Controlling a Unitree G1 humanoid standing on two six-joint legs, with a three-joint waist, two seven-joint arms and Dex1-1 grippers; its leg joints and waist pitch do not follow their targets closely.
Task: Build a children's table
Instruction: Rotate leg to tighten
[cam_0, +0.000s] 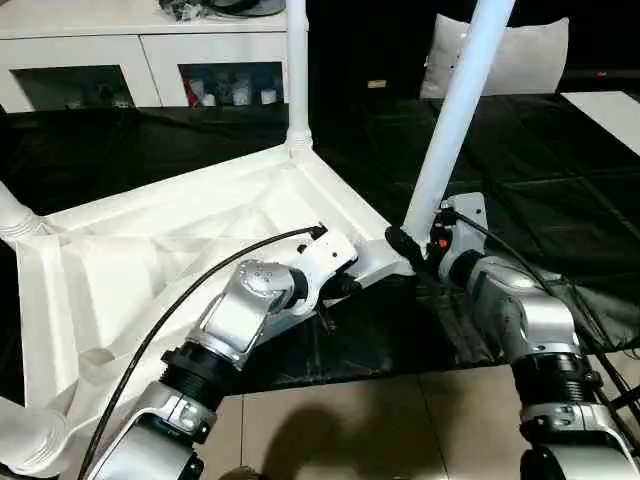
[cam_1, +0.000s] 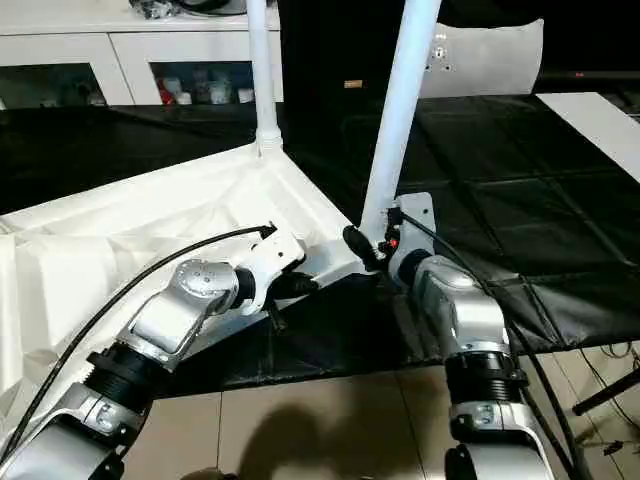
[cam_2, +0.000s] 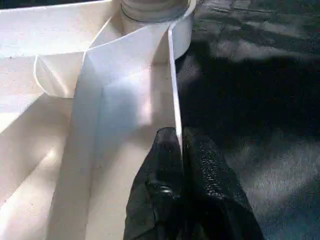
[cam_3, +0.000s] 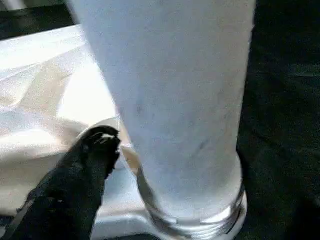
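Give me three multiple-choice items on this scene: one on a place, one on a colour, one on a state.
1. The tilted round white plastic leg stands at which corner of the upturned white plastic table top?
A. near right
B. far left
C. none, it lies flat

2. The sheet under the table top is
A. red
B. green
C. black

3. The left gripper is
A. open above the table top
B. shut on the table top's thin rim
C. holding a leg

Key: 1 A, its base sits at the corner beside the right forearm; 2 C, dark sheet all around; 3 B, the wrist view shows black fingers pinching the rim.
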